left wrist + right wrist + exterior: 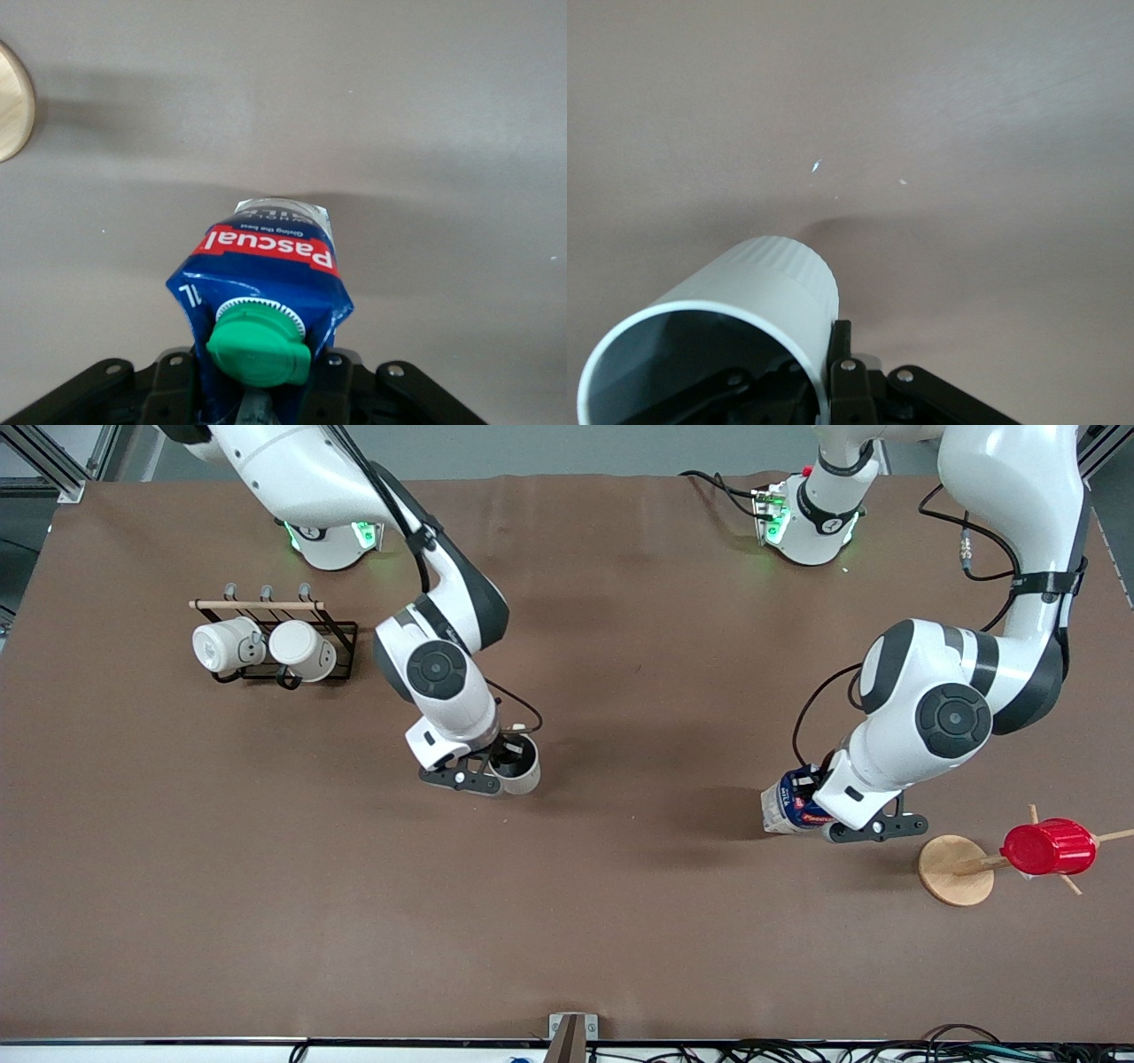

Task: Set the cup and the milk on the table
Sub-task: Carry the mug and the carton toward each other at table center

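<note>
Gripping the cup (518,764) by its rim, our right gripper (507,764) sits low at the middle of the table (620,921) in the front view. Our left gripper (819,802) clasps the milk (784,804) toward the left arm's end, beside a wooden stand (955,870) carrying a red ribbed cup (1049,847). Two white mugs (264,648) hang on a black rack (341,638) near the right arm's base.

From the left wrist we see the milk (266,283) pinched between the fingers (173,398), green cap (259,343) toward the camera.

From the right wrist we see the cup (735,328), one finger (842,372) outside its wall.
</note>
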You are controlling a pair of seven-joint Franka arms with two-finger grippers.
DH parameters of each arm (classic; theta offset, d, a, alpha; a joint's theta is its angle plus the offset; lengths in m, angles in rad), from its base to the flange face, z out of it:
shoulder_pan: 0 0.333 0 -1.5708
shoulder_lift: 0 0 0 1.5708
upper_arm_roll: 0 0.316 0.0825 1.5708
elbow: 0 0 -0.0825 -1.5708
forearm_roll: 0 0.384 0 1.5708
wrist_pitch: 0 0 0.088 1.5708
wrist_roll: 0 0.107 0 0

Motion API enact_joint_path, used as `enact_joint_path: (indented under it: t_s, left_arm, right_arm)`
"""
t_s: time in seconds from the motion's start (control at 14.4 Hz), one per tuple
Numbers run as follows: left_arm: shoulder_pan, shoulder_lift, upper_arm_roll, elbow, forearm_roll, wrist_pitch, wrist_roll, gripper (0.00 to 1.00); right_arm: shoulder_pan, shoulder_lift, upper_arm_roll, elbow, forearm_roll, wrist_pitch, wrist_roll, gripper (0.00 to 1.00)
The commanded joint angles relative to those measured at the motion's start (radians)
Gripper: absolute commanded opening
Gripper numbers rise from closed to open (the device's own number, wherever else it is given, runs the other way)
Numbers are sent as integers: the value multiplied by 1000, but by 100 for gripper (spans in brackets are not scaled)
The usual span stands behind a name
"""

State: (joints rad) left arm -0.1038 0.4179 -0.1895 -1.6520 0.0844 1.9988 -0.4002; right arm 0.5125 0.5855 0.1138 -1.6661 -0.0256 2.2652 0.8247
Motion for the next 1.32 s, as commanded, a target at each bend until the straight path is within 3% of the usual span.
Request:
enact_joint_path:
  t_s: [0.0, 0.14, 0.35, 0.42, 0.55, 0.97, 1.25]
  left_arm:
    - [-37, -33, -16, 34, -6, -41, -75, 13]
    - [-88, -31, -19, 34, -2, -41, -150, 13]
    - [-168, -7, -18, 67, 1, -41, -227, 11]
    - [-186, -2, -19, 67, 0, -40, -245, 10]
    - [-235, 15, -19, 70, -2, -32, -273, 8]
    - [-367, 133, -18, 218, -2, -23, -325, 5]
    - [-442, 197, -18, 296, -2, 7, -402, 4]
  right_arm:
    - [12, 39, -9, 28, -11, 2, 24, 13]
    - [15, 48, -9, 26, -11, -6, 17, 20]
    - [11, 53, -9, 23, -11, -7, 23, 41]
    - [6, 51, -9, 25, -10, -9, 17, 53]
    - [3, 36, -9, 25, -10, -12, 16, 100]
    - [-97, -192, -14, 28, -10, -137, -19, 100]
    - [-256, -332, -14, 26, -10, -277, -224, 100]
